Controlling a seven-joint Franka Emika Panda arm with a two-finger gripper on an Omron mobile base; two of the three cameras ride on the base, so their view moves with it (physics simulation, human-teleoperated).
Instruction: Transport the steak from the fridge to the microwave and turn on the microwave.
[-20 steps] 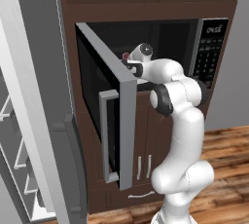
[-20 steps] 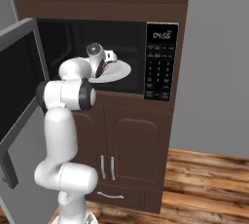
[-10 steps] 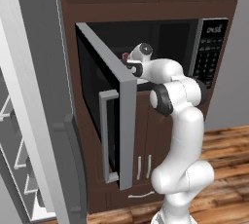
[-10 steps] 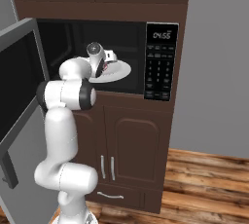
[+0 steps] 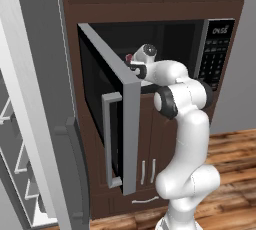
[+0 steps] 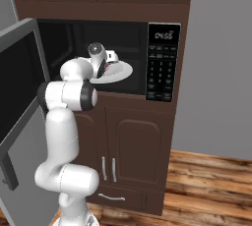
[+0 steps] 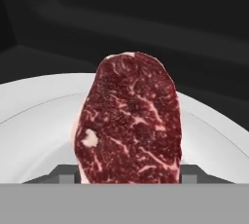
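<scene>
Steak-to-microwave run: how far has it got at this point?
Done: the steak is out of the fridge and inside the open microwave, over its white plate.
In hand: the gripper flanks the steak; release not clear.
Left: let go, withdraw, close the door, press the keypad.

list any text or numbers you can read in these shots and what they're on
"04:55": white digits on the display at the top of the microwave keypad panel, right base view.
Same display in the left base view: blurred and cut off, not readable.
Keypad button labels: too small to read.
</scene>
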